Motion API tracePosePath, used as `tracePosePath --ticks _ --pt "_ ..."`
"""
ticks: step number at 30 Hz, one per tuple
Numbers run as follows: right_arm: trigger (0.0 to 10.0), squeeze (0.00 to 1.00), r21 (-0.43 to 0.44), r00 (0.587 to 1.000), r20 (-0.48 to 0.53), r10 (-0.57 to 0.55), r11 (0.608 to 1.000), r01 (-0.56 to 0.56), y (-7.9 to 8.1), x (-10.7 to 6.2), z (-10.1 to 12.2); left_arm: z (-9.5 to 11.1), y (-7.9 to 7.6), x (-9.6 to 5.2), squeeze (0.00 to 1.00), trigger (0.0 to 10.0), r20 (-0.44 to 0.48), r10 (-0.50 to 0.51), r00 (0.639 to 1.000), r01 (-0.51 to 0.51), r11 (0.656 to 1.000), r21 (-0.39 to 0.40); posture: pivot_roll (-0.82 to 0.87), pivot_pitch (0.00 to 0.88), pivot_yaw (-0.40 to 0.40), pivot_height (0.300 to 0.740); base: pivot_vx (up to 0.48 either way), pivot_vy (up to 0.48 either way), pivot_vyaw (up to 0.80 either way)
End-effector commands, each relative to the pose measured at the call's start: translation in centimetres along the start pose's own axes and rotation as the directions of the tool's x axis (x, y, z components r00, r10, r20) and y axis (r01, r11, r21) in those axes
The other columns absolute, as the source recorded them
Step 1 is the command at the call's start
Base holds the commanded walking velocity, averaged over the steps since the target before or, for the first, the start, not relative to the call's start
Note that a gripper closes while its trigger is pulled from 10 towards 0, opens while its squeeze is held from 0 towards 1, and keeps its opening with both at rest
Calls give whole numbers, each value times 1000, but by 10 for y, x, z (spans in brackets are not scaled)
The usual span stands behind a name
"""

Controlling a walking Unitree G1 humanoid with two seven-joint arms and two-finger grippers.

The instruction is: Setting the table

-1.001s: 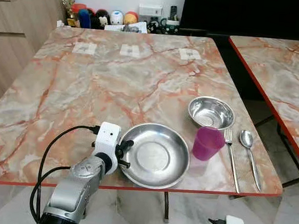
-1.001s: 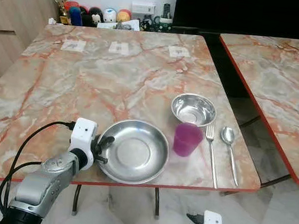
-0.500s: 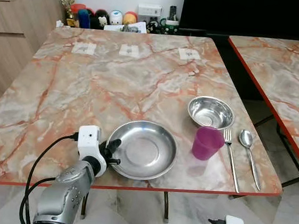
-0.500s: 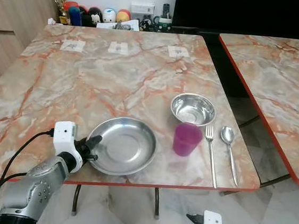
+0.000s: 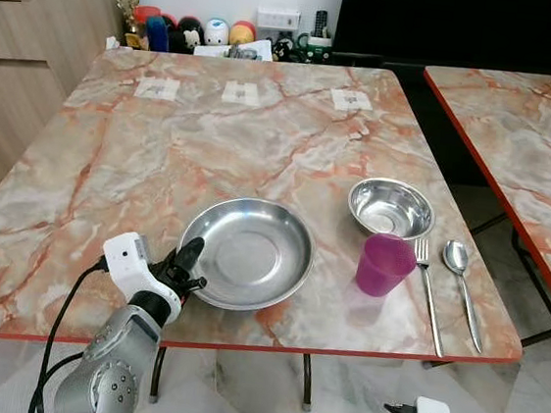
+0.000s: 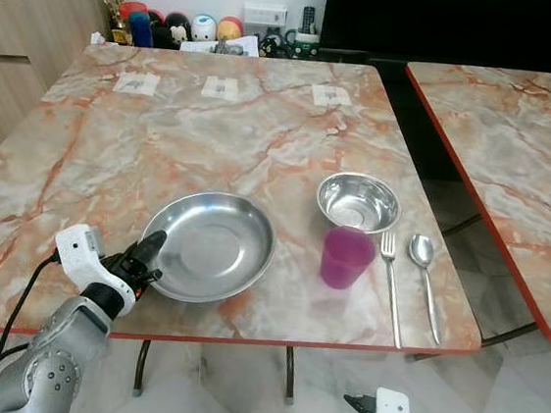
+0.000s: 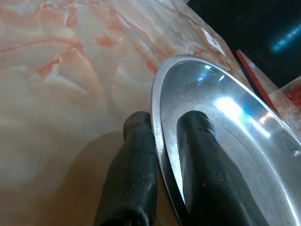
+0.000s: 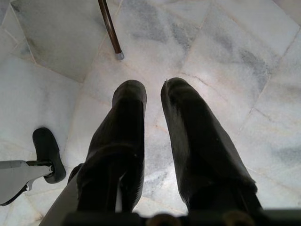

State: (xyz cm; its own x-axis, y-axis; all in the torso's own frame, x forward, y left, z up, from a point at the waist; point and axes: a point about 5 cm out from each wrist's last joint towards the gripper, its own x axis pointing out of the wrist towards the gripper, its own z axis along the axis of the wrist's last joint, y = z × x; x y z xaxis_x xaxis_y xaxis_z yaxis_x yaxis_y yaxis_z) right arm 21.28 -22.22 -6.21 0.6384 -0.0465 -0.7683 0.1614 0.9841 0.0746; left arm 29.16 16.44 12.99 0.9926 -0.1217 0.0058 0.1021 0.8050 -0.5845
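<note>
**Plate pinched at the table's front edge**

The left gripper (image 5: 189,262) has its fingers clamped on the steel plate's (image 5: 246,253) near rim – one finger inside, one outside (clear from the wrist). Bowl (image 5: 390,207), purple cup (image 5: 384,264), fork (image 5: 427,286) and spoon (image 5: 461,281) sit to its right.

Marble table (image 5: 163,155) bears bowl (image 5: 390,207), cup (image 5: 384,264), fork (image 5: 426,291), spoon (image 5: 460,280).

Lower left of the frame, the left gripper (image 5: 189,262) pinches the steel plate's (image 5: 247,253) rim; bowl (image 5: 390,207), purple cup (image 5: 383,264), fork (image 5: 427,294), spoon (image 5: 462,290) sit right.
</note>
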Motion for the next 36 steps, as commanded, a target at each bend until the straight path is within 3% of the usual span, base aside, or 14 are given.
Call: tracePosePath --ticks 1,5,12,18,36 --pt "10000 0 -3 1000 -20 -13 1000 13 -5 -2 -6 9 -1 -4 0 10000 60 -11 998 12 1000 -18 84 78 -11 740 0 0 0" --pt "10000 0 -4 1000 -23 -15 1000 15 -5 -2 -8 12 0 -7 0 10000 95 -2 995 5 1000 -29 85 69 -11 740 0 0 0" --pt "10000 0 16 1000 -12 -18 1000 19 -7 -3 -9 28 19 -23 0 10000 140 57 989 -74 989 126 83 53 -12 740 0 0 0" --pt "10000 0 16 1000 -2 -11 1000 12 -8 -3 -8 46 28 -34 0 10000 188 68 980 -104 976 190 90 52 -17 740 0 0 0" --pt "10000 0 12 1000 7 -10 1000 10 -8 -2 -2 41 30 -44 0 10000 173 81 982 -117 972 205 101 101 -28 740 0 0 0"
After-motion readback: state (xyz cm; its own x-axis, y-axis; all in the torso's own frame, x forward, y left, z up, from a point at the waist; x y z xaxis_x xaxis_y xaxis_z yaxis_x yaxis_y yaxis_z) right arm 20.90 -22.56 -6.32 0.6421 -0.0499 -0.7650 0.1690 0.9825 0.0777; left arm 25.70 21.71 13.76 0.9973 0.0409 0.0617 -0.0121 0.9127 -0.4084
